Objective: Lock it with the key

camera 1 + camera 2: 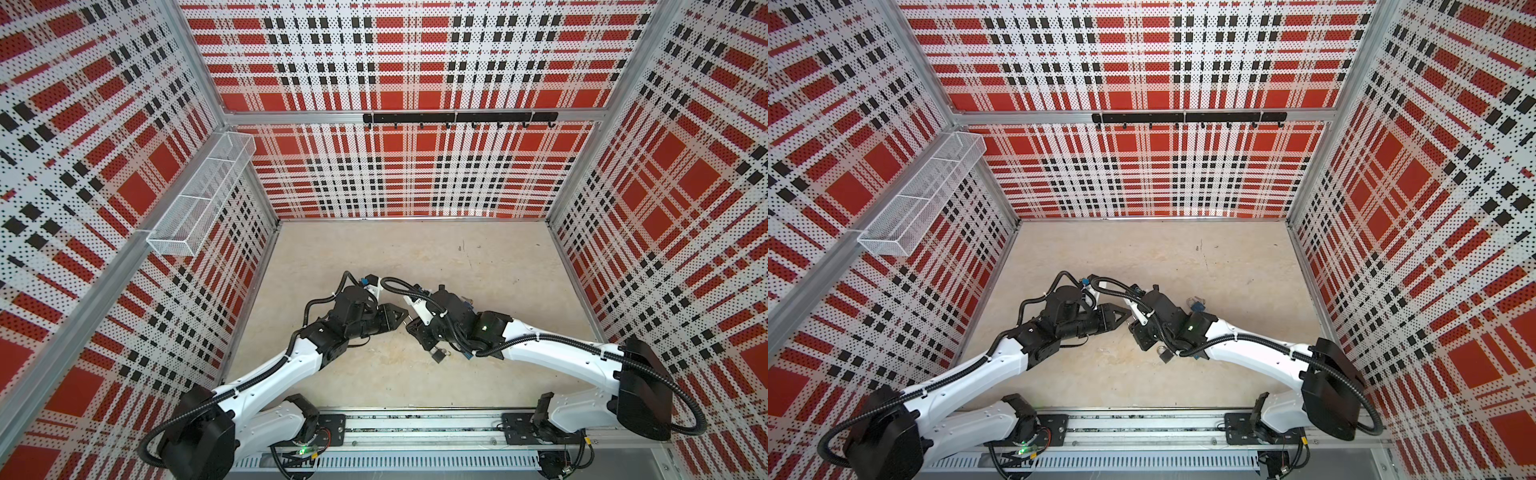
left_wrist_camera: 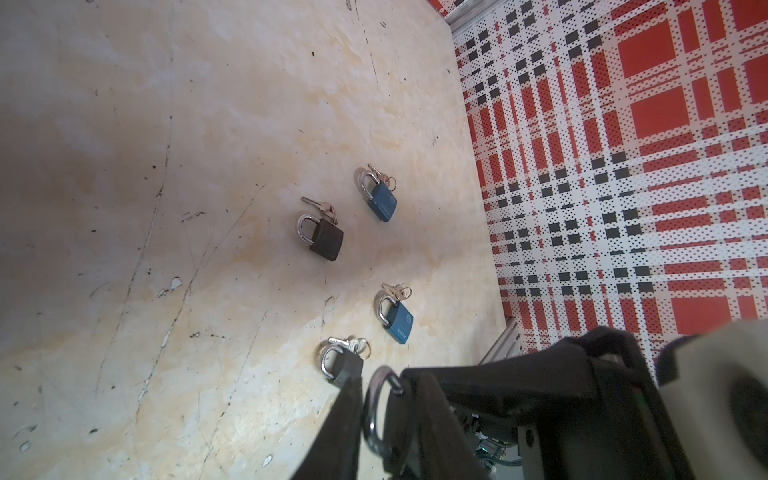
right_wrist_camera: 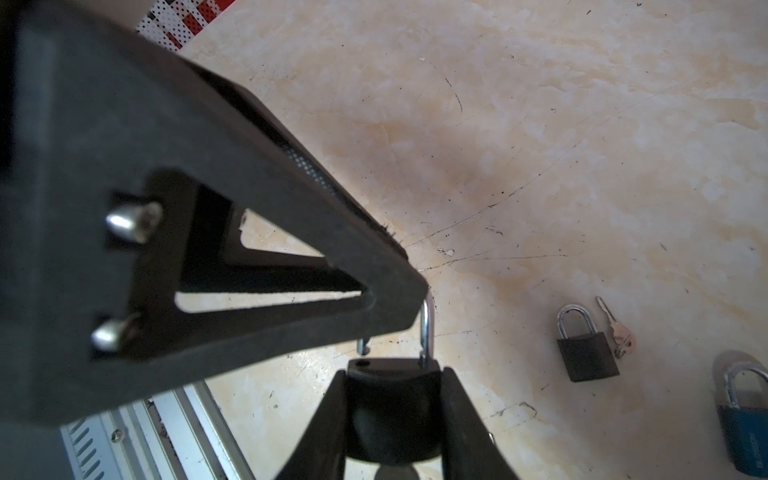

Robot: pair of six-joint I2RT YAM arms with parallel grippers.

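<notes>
My right gripper (image 3: 392, 376) is shut on the body of a black padlock (image 3: 392, 403). Its silver shackle (image 3: 426, 328) is raised, with one leg out of its hole. In the left wrist view the shackle (image 2: 374, 411) sits between the fingers of my left gripper (image 2: 386, 386), which are still closing on it. In both top views the two grippers meet tip to tip at mid-table (image 1: 409, 322) (image 1: 1129, 320). The keyhole of the held padlock is hidden. A loose key (image 2: 320, 205) lies beside a black padlock (image 2: 322, 239) on the table.
Several other padlocks lie on the beige table, two blue (image 2: 382, 201) (image 2: 399, 322) and one black (image 2: 347, 368), each with keys on a ring. One padlock (image 1: 439, 354) lies under my right arm. Plaid walls close in the table, and a wire basket (image 1: 199, 195) hangs on the left wall.
</notes>
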